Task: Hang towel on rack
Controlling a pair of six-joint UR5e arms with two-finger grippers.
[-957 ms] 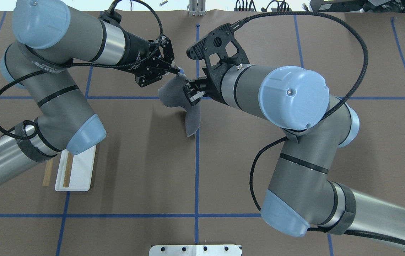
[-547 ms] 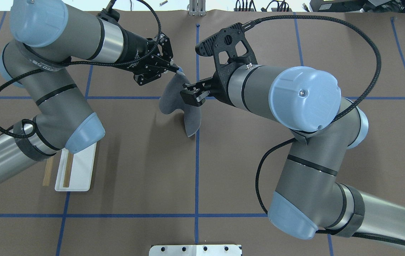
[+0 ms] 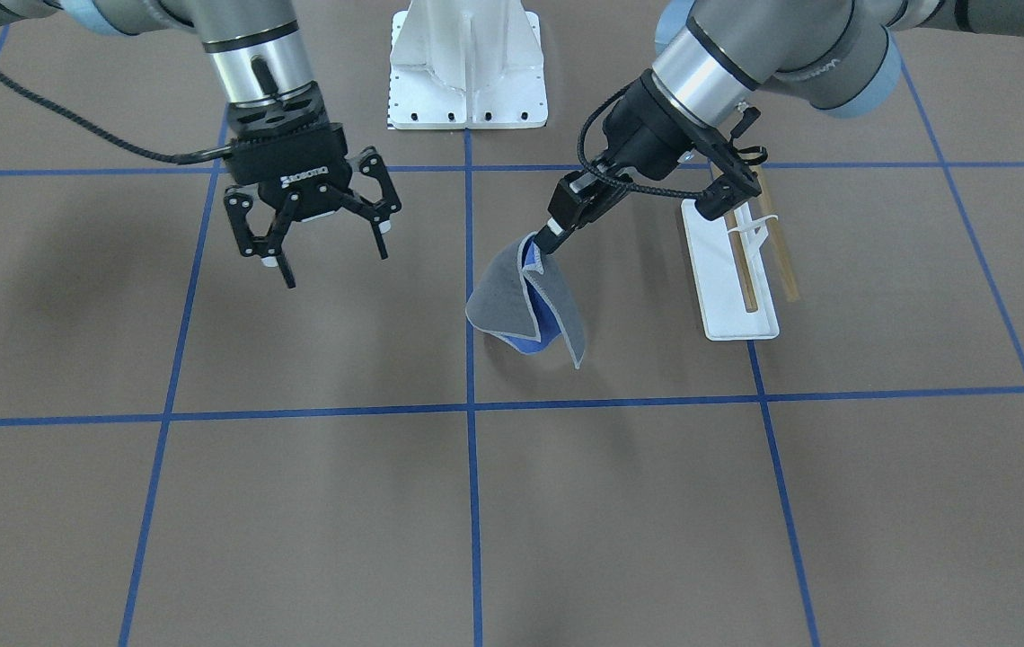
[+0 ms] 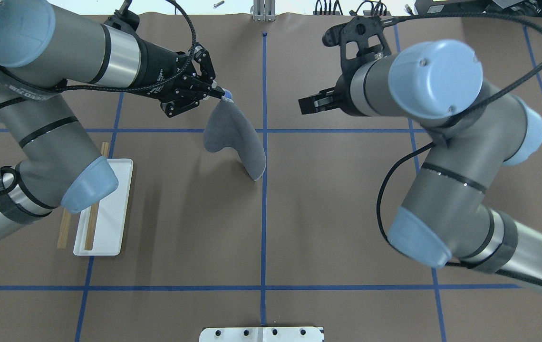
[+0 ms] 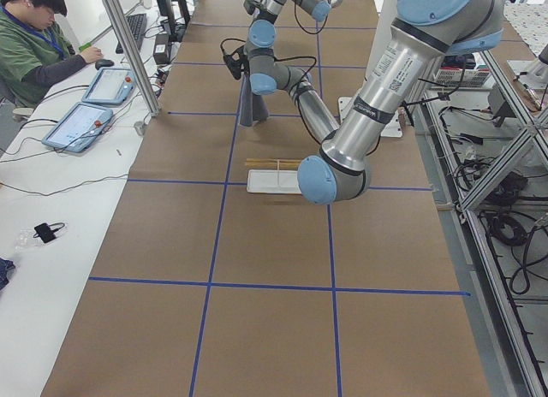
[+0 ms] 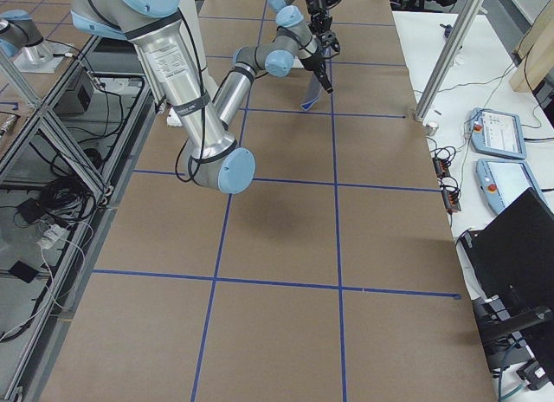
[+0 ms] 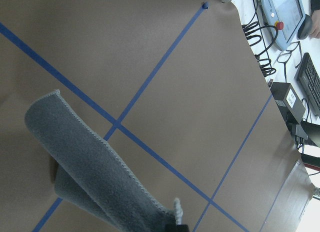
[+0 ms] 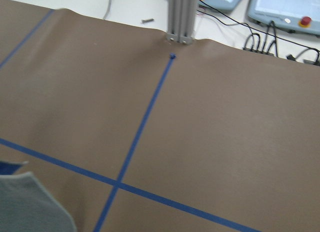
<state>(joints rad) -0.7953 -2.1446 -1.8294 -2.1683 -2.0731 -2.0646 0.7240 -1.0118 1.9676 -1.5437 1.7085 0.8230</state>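
Observation:
The towel (image 4: 234, 137), grey side out with blue inside (image 3: 523, 305), hangs folded from one corner. My left gripper (image 4: 223, 98) is shut on that top corner (image 3: 550, 241), above the table's middle. The towel's grey folds also show in the left wrist view (image 7: 90, 167) and at the edge of the right wrist view (image 8: 25, 207). My right gripper (image 3: 335, 267) is open and empty, well apart from the towel (image 4: 306, 105). The rack (image 4: 104, 213) stands on my left, its white base (image 3: 732, 288) bearing two brown dowels (image 3: 745, 270), partly under my left arm.
The white bolted robot pedestal (image 3: 467, 63) is at the near table edge (image 4: 261, 334). Blue tape lines grid the brown table. An operator (image 5: 34, 38) sits with tablets on the far side bench. A metal post (image 8: 180, 17) stands at the table's far edge.
My right gripper has drawn back to the right, away from the towel. My left gripper has shifted left with the towel corner still in it.

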